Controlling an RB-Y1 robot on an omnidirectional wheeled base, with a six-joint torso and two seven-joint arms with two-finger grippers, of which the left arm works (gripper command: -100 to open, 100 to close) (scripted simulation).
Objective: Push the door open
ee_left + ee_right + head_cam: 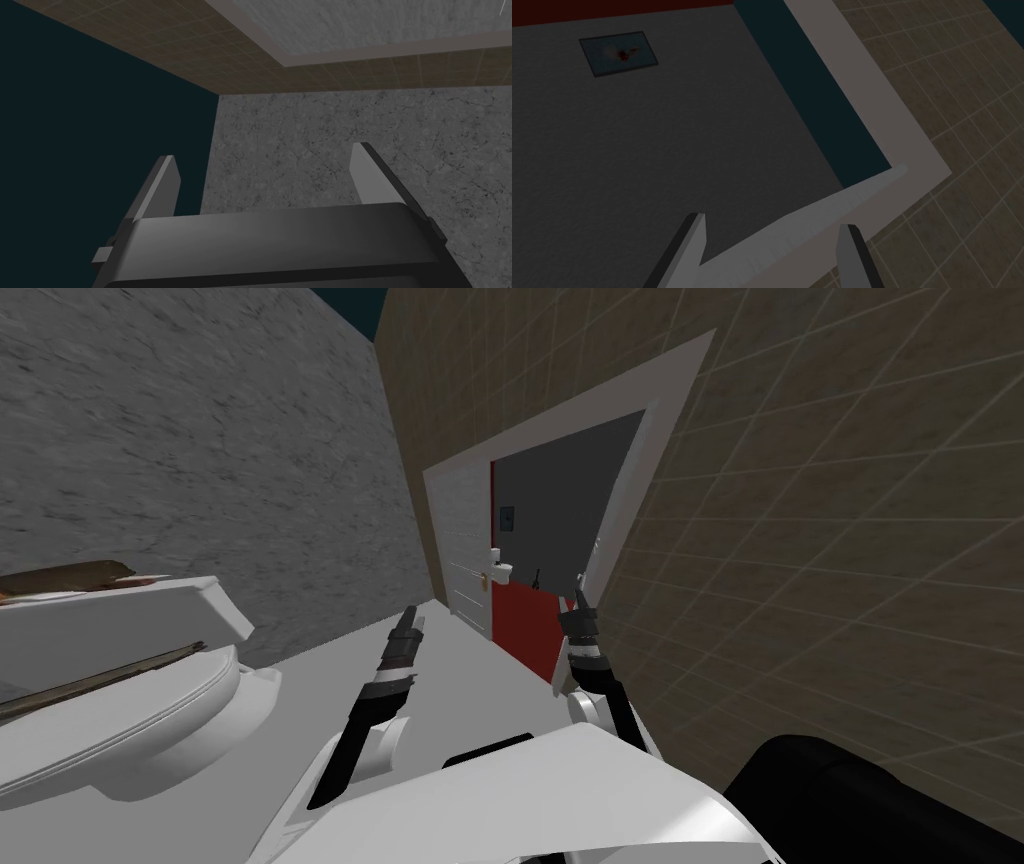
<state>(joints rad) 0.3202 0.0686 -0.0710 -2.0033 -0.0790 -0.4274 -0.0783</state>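
The door [458, 550] is a pale grey panel standing ajar at the left side of a white-framed doorway [640, 458] in the tiled wall, with a brass-gold handle [498, 556] at its free edge. My right gripper [578, 586] is raised at the doorway's right jamb, apart from the door panel. In the right wrist view this gripper [772, 222] is open, with the white door frame [862, 115] running past its fingers and a dark grey wall beyond. My left gripper [408, 618] hangs lower, to the left of the door, and is open [265, 152] with nothing between its fingers.
A white toilet [120, 688] stands close on the left. A black object [860, 798] lies low on the right by the tiled wall [850, 538]. A grey mottled wall [200, 458] closes the left side. Red floor [525, 623] shows through the doorway.
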